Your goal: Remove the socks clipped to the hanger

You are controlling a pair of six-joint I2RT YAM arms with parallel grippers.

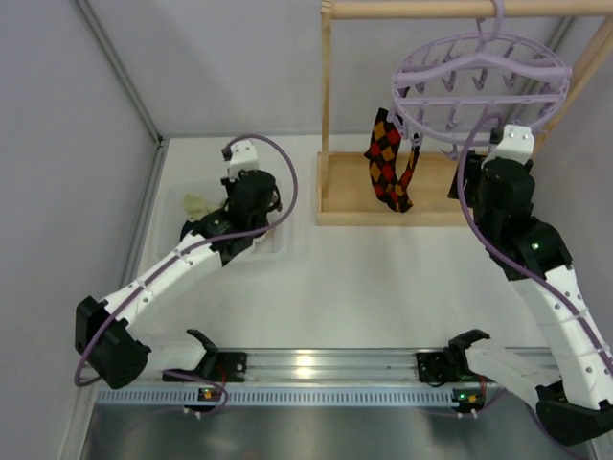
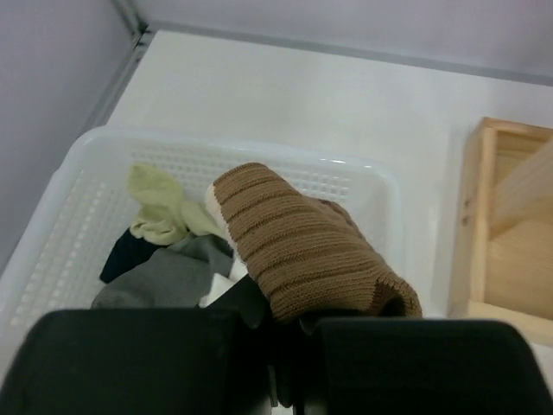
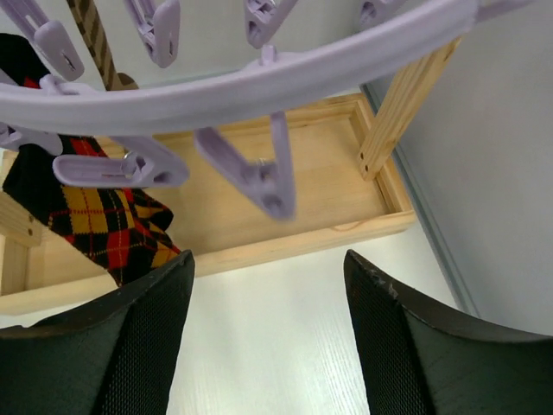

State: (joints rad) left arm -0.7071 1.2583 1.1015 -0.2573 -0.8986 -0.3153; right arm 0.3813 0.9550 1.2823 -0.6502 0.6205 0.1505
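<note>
1. The left arm's fingers hang over a white perforated plastic basket. Its far rim lies just beyond them, a grey wall stands off to their left, and a corner of the pale wooden rack tray is to their right.
2. The right arm's fingers are spread wide with nothing between them and bare white counter below. The round lavender plastic hanger crosses close above them, and a wooden post and a wall close in on their right.
3. Two empty lavender clip pegs dangle just above that gap.
4. The left fingers are clamped on one brown ribbed sock. Its open cuff is at the fingers and its length runs away from them over the basket.
5. Below it I count one pale yellow sock, one grey sock and one dark scrap.
6. One red, black and orange diamond-patterned sock is clipped to the ring, up and left of the right fingers. It hangs lengthwise straight down towards the tray, with one brown-striped strip clipped above it.
</note>
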